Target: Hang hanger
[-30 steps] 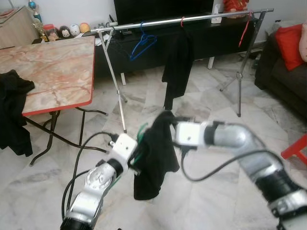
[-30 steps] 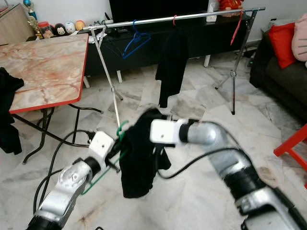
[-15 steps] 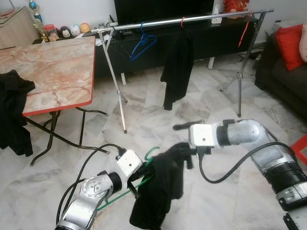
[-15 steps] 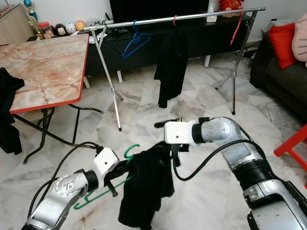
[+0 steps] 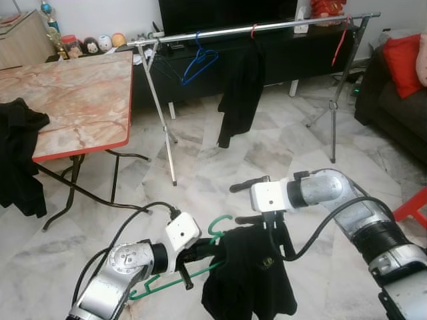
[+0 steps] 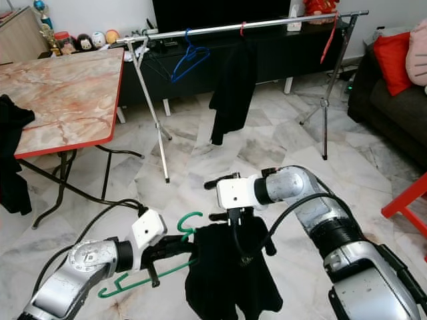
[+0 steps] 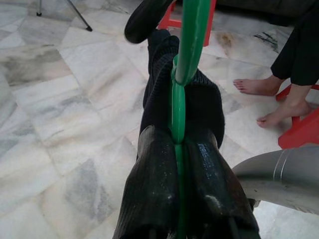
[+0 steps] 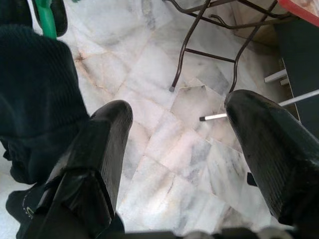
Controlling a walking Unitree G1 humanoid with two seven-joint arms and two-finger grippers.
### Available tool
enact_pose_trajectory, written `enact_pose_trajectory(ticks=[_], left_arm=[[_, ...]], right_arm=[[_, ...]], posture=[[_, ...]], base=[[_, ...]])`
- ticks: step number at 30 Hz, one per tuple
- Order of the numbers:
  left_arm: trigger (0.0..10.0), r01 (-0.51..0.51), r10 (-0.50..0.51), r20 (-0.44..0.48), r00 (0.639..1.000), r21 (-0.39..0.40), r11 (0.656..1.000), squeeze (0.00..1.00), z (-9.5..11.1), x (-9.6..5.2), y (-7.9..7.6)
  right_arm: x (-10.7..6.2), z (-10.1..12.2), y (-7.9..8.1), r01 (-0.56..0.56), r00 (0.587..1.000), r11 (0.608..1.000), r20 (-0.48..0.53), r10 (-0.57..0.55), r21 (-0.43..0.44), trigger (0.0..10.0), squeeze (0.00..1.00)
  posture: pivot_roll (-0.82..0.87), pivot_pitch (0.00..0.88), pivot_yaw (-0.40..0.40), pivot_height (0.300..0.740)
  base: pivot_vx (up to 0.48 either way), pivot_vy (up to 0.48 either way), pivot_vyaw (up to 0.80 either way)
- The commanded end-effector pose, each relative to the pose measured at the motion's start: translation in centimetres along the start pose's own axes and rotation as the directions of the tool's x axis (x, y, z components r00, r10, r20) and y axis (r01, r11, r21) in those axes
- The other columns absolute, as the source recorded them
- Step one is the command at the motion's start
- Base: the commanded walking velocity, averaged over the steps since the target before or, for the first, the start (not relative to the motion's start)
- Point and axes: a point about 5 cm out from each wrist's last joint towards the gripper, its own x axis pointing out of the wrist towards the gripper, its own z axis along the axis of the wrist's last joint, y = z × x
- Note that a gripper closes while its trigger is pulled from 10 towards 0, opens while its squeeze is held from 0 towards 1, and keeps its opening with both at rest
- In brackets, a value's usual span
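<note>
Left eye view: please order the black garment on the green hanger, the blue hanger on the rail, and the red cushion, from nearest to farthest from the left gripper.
1. Black garment, beside the left gripper.
2. Blue hanger, on the rail ahead.
3. Red cushion, far right on the sofa.

I can read no text, brand, number or sign from my station. The black garment carries a small yellowish mark near its middle, at about 5 o'clock in the left eye view, but it is too small and blurred for me to tell letters from a logo.
</note>
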Motion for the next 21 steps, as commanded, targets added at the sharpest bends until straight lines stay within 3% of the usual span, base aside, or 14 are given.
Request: enact_pose_trajectory(ticks=[1,11,17,21], left_arm=[[10.0,0.016,-0.016,0.032,0.999,0.003,1.0,0.0,0.7,-0.2,-0.1],[10.0,0.022,-0.022,0.013,1.0,-0.011,1.0,0.0,0.6,-0.5,-0.1],[10.0,0.02,-0.02,0.01,1.0,-0.019,1.0,0.0,0.4,-0.6,0.0],[10.0,0.025,-0.025,0.005,1.0,-0.029,0.999,0.0,0.3,-0.6,0.0]], right_arm=[[-0.1,0.8,-0.6,-0.004,1.0,1.0,0.024,0.005,-0.028,10.0,0.0],[-0.7,-0.1,0.4,-0.11,0.994,0.993,0.013,0.111,-0.035,10.0,0.0],[-1.4,0.0,-0.2,-0.111,0.993,0.994,0.044,0.112,-0.013,10.0,0.0],[-2.2,-0.6,-1.1,-0.077,0.997,0.995,0.019,0.076,0.071,10.0,0.0]], posture=[[-0.13,0.0,0.09,0.74],[-0.12,0.0,0.092,0.74],[-0.12,0.0,0.098,0.74],[-0.12,0.0,0.099,0.74]], base=[[0.0,0.0,0.0],[0.0,0.0,0.0],[0.0,0.0,0.0],[0.0,0.0,0.0]])
